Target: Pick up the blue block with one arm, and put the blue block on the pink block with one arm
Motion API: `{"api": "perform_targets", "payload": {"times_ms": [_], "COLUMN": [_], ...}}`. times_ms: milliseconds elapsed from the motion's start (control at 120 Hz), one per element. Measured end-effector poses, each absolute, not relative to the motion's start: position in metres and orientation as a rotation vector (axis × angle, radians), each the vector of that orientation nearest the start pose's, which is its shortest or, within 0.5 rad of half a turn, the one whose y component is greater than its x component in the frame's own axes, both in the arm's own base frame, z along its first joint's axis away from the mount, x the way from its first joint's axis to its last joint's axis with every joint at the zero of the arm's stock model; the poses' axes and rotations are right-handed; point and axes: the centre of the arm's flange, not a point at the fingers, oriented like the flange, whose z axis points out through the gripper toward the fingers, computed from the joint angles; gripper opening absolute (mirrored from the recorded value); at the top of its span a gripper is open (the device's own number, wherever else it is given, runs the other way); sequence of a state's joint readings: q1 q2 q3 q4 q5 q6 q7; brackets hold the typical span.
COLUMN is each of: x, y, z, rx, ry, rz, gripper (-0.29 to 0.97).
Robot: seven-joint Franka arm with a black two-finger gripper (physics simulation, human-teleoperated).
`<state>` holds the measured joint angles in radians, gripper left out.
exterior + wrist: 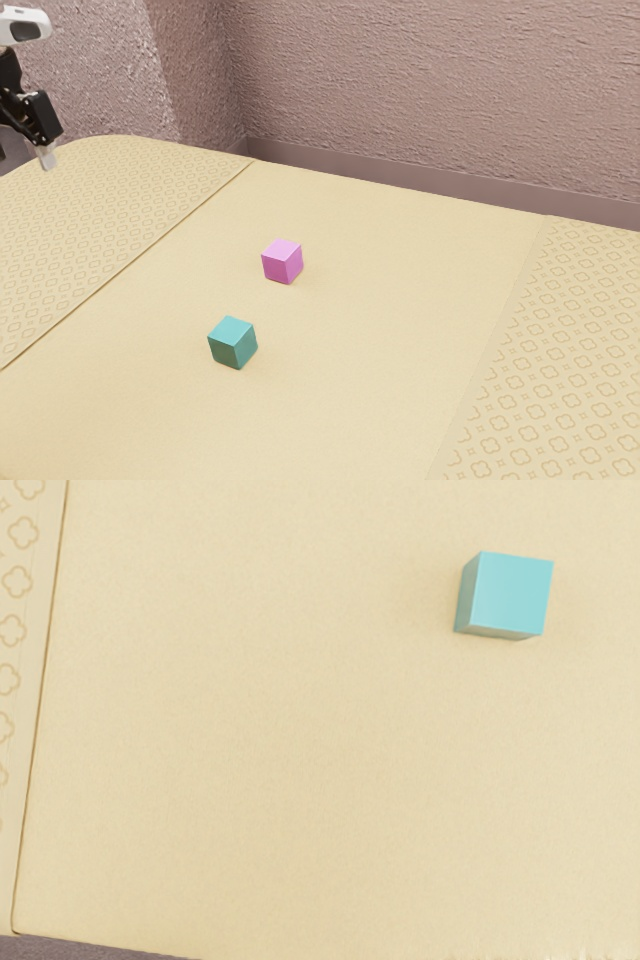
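The blue block [232, 342] sits on the table [420, 300] near the pink block [282, 261], apart from it, toward the camera. The gripper [42, 155] hangs far from the pink block, partly cut off by the frame edge; I cannot tell whether it is released or clenched.

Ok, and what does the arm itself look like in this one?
In the exterior view, the arm has a rounded white housing with a dark grey patch on it. Below that is the gripper, a black, blocky body that ends in a pale grey tip. No cables or markings can be made out on either.
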<state>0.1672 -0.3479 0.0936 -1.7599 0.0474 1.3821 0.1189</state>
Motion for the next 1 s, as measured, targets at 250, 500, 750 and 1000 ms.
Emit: {"api": "perform_targets", "payload": {"times_ms": [250, 500, 750, 1000], "x": [0.384, 0.210, 0.276, 0.320], "y": [0.117, 0.066, 0.060, 0.042], "z": [0.759, 0.688, 0.446, 0.373], "rx": [-3.100, -3.112, -3.105, -3.151], "ry": [-0.198, -0.129, -0.104, -0.151], "rz": [-0.146, -0.153, 0.231, 0.076], "gripper": [0.68, 0.68, 0.68, 0.68]}}
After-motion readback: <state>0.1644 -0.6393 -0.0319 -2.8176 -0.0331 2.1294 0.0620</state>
